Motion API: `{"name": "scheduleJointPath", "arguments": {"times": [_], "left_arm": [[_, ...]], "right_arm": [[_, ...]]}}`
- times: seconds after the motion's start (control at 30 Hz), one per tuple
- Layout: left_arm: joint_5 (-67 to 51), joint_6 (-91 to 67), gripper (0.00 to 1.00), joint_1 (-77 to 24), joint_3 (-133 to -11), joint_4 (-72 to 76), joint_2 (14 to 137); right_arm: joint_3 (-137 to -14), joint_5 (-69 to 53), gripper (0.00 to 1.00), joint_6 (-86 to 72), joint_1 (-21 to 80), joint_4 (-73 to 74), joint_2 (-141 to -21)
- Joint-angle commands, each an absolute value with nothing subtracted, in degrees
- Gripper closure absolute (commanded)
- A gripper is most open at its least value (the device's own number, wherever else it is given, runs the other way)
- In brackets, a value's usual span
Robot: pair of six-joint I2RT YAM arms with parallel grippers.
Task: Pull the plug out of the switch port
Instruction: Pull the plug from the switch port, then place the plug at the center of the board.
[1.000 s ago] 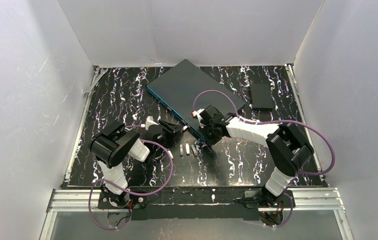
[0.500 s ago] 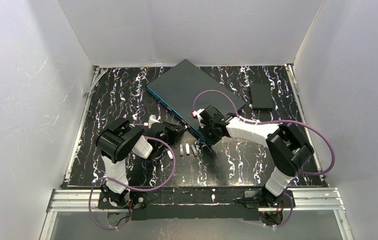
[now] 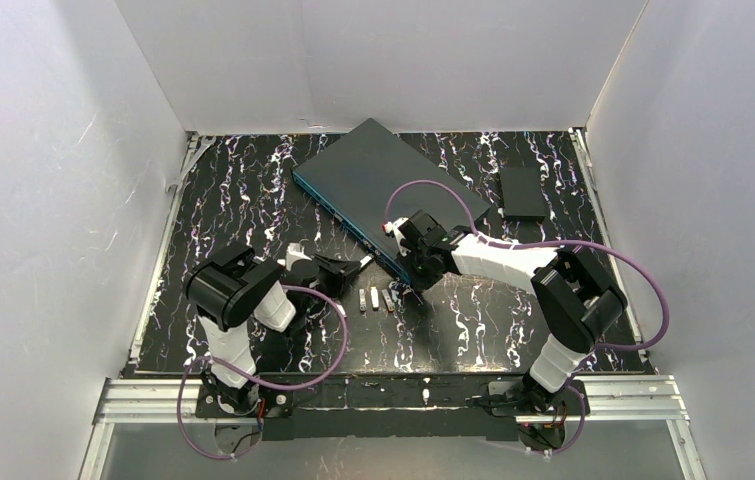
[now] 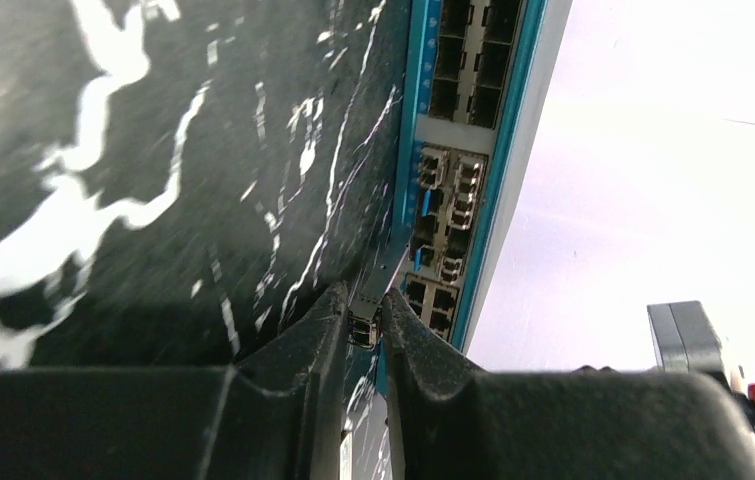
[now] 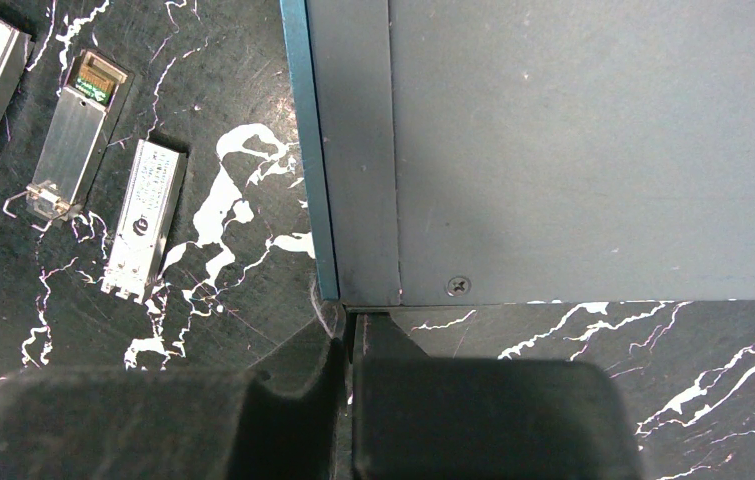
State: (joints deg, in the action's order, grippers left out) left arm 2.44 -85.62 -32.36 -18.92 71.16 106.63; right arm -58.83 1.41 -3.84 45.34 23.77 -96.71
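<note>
1. Your left pincer [image 4: 363, 305] is pinching the plug [image 4: 361, 328], a small metal piece sitting between its nearly closed tips.
2. The plug is sitting right at the teal port face of the switch [image 4: 453, 130], toward the switch's near end. You cannot tell whether it is seated in a port.
3. Your right pincer [image 5: 345, 320] is pressing its fingers together on nothing, with its tips touching the switch's near corner.
4. The switch is lying flat and skewed on the tabletop [image 3: 473, 310], its port face pointing toward your left arm.
5. Three loose modules [image 5: 143, 220] are lying on the tabletop just beside the switch's teal edge, close to that same corner.
</note>
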Motion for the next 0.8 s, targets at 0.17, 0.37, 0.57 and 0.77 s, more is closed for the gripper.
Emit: {"name": "scheduleJointPath", "arguments": {"times": [0.17, 0.37, 0.57, 0.77], "left_arm": [[5.9, -85.1, 1.00, -32.3, -9.0, 67.1, 104.8], [6.1, -84.3, 0.94, -32.3, -6.9, 64.3, 100.3], [6.7, -81.9, 0.51, -32.3, -7.0, 56.2, 92.2], [7.8, -75.8, 0.02, -31.4, -9.9, 42.3, 81.5]], "right_arm": [[-57.7, -3.8, 0.99, -8.1, 45.7, 23.6, -99.2], [-57.6, -2.3, 0.94, -8.1, 45.6, 24.0, -97.9], [-56.3, 1.9, 0.79, -8.1, 45.6, 24.3, -94.9], [-54.2, 8.1, 0.55, -9.0, 45.2, 23.8, -88.8]]}}
